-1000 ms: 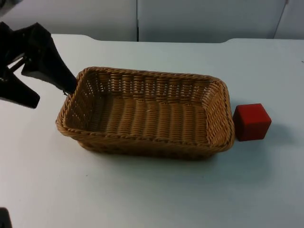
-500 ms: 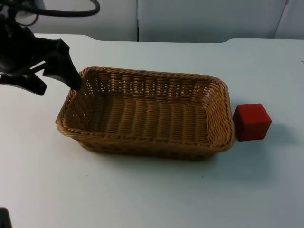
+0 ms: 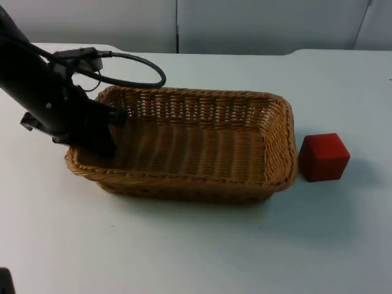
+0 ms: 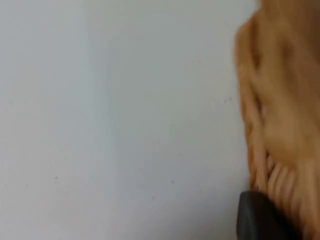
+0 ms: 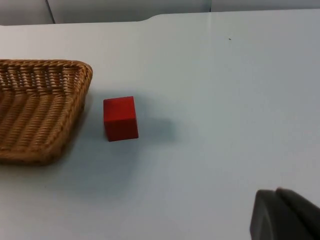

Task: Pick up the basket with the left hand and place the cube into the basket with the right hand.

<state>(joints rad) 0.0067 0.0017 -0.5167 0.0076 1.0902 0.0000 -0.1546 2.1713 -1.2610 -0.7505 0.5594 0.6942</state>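
Top view: nearest to the camera lies the bare front part of the white table [image 3: 184,257]. Behind it stands the wicker basket [image 3: 196,147], long side toward the camera. Its left end is under the left gripper [image 3: 101,131], which reaches down over the left rim, with one part inside the basket. I cannot tell if its fingers are apart or closed on the rim, because the arm covers them. The red cube [image 3: 323,157] sits on the table just beside the basket's right end, with a thin gap between them. At the far edge the table meets the grey partition wall [image 3: 257,24].

In the left wrist view the basket's woven rim [image 4: 260,150] is blurred and very close to the black fingertip.

In the right wrist view the cube [image 5: 120,118] stands near the basket's corner [image 5: 75,90]. The right gripper [image 5: 282,215] waits far from both; its finger state I cannot tell.
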